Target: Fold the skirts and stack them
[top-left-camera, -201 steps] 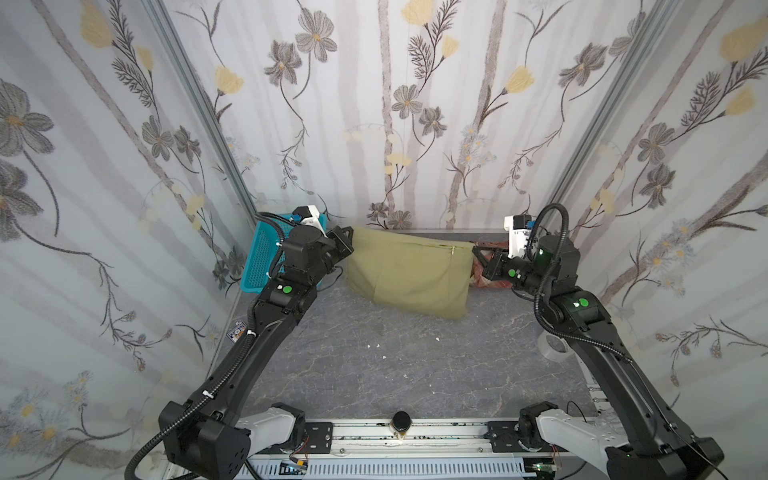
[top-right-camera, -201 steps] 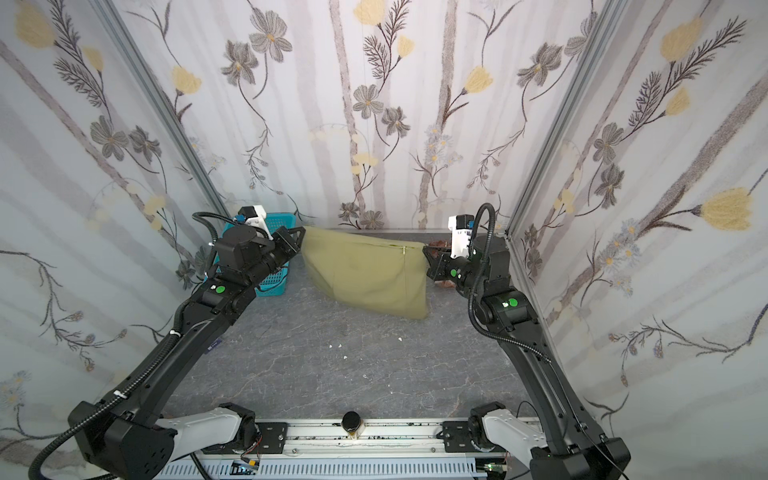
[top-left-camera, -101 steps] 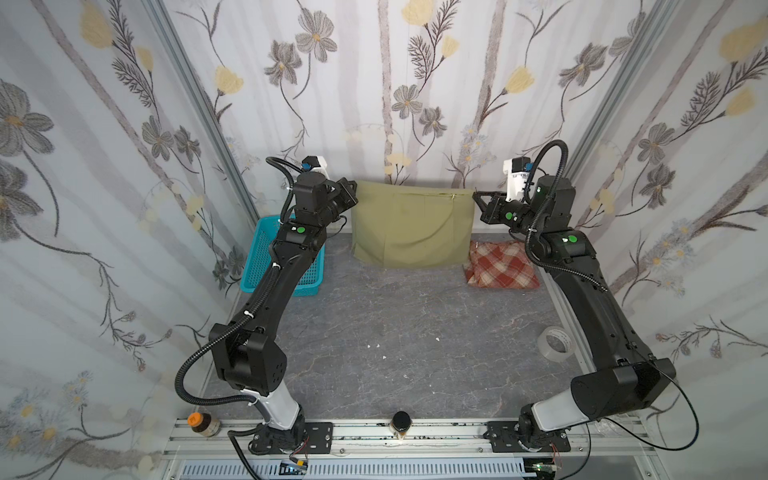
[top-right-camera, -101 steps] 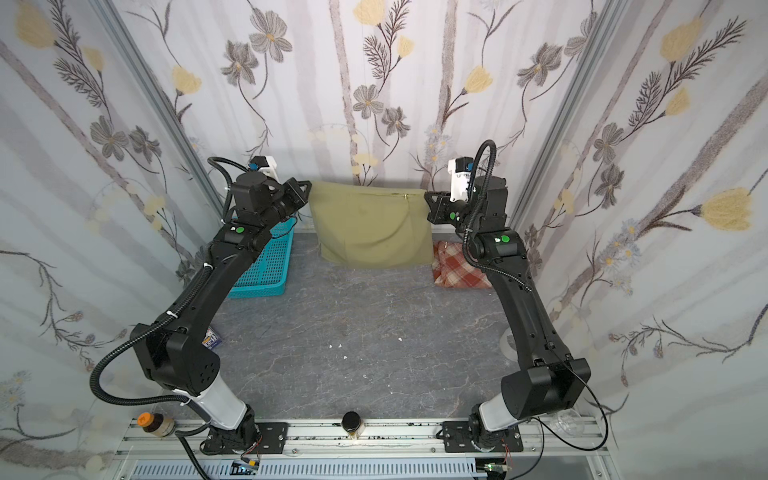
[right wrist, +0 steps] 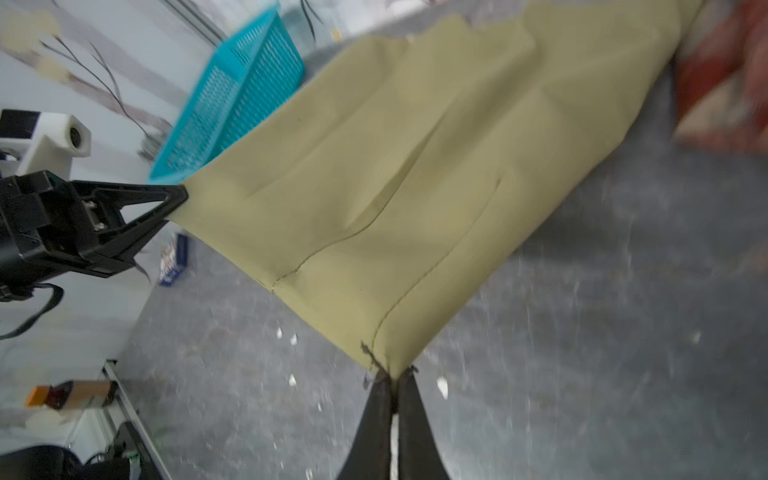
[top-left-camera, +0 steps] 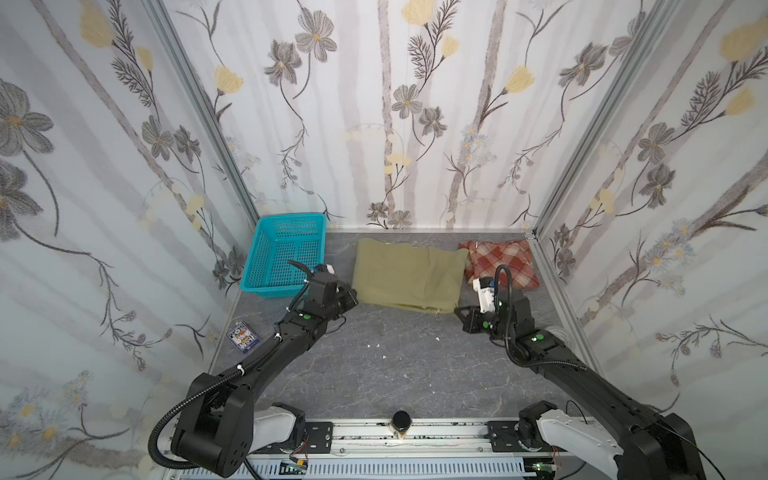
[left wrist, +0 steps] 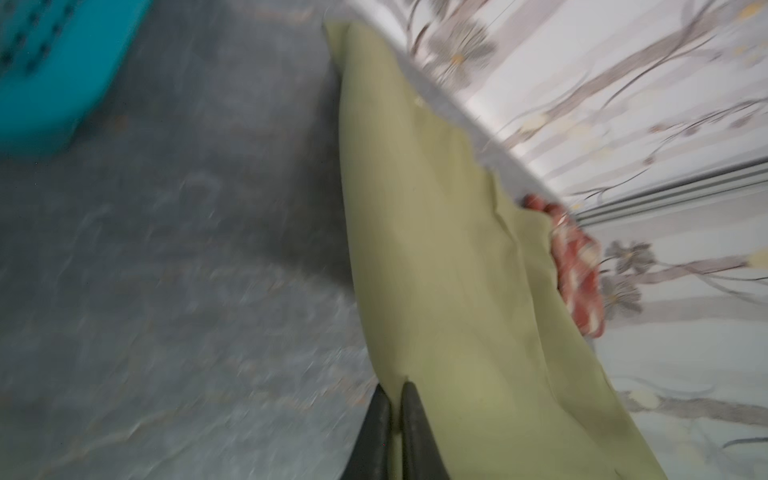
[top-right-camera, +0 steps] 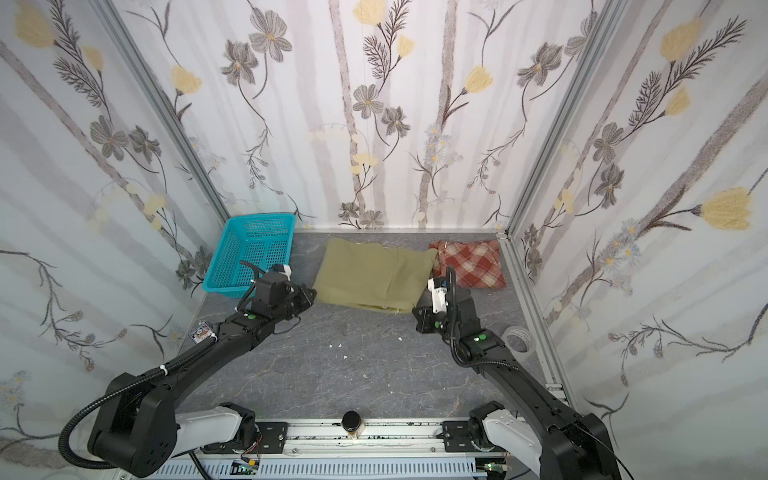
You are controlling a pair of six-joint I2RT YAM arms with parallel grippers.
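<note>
beside basket (top-left-camera: 270, 289), left gripper (top-left-camera: 353, 297) at near left corner of olive-green skirt (top-left-camera: 409, 274), still being laid on table (top-left-camera: 395, 365); right gripper (top-left-camera: 459, 311) at its near right corner. closed jaws on both, grasping it. plaid skirt (top-left-camera: 503, 262) at far right.

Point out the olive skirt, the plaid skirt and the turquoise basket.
olive skirt (top-left-camera: 407, 274), in a top view, its middle.
plaid skirt (top-left-camera: 503, 259), in a top view, its middle.
turquoise basket (top-left-camera: 266, 290), in a top view, near wall.

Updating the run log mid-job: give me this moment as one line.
olive skirt: being laid on table | plaid skirt: beside it, unstacked | left gripper: at near corner, gripping | right gripper: same
</note>
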